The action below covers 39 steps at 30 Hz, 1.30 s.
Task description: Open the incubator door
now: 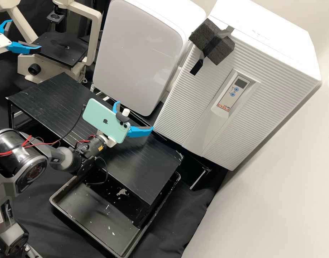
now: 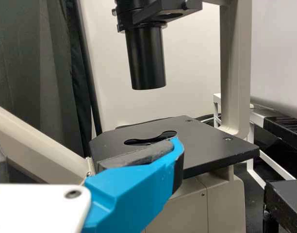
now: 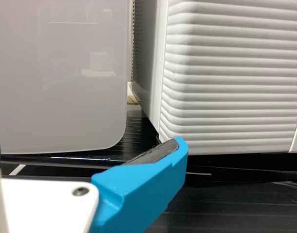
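Right arm (image 1: 14,154): looming nearest the high camera, red wires looping over its dark grey joint
Black tray (image 1: 85,215): sitting partly under the black rack (image 1: 136,161) — holding pale scraps and flecks
Glossy-fronted cabinet (image 1: 136,53): standing closed beside the incubator, contents hidden
Incubator (image 1: 268,46): standing behind the rack, contents hidden, ribbed door (image 1: 189,107) staying shut, taped foam block (image 1: 222,50) sitting at an upper corner
Right gripper (image 1: 134,115): hanging over the rack, fingers spreading wide, gripping nothing
Door to right fingers: lying just beyond one fingertip, at the door's lower corner — contact, cannot tell
Left gripper (image 1: 25,34): hovering by the microscope stage (image 1: 60,46), fingers spreading wide, gripping nothing, door lying well apart
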{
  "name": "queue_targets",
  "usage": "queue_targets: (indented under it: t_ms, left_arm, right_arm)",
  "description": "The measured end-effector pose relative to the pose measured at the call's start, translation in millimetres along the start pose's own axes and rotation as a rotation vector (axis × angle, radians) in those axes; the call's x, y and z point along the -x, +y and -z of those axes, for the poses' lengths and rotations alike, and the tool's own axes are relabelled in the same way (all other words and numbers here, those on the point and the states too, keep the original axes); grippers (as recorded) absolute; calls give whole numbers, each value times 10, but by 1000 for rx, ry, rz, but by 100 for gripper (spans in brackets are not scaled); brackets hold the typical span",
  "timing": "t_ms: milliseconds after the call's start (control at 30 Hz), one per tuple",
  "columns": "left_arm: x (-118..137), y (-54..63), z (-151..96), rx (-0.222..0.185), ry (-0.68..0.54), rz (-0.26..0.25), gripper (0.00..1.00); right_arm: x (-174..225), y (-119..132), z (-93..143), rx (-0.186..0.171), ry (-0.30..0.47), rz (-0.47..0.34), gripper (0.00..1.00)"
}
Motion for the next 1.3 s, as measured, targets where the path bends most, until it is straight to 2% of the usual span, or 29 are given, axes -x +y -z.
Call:
queue_targets:
  t_ms: [367,500,567,667,800,967,1100,1300]
  left_arm:
    - [0,0,0,0,0,0,100]
    - [0,0,0,0,0,0,100]
    - [0,0,0,0,0,0,100]
    - [0,0,0,0,0,0,100]
    - [0,0,0,0,0,0,100]
    - [0,0,0,0,0,0,100]
    - [0,0,0,0,0,0,100]
    - [0,0,0,0,0,0,100]
  right_arm:
    - [3,0,7,0,-10,-4,100]
    - [35,80,82,-16,-40,-28,100]
    - [60,177,167,-28,-45,-72,100]
    - [110,374,348,-56,-35,-183,100]
    - [130,565,563,-72,-32,-292,100]
    - [59,737,811,-63,-34,-383,100]
    - [1,868,916,-53,-57,-439,100]
    - [-106,1055,1003,-70,-102,-509,100]
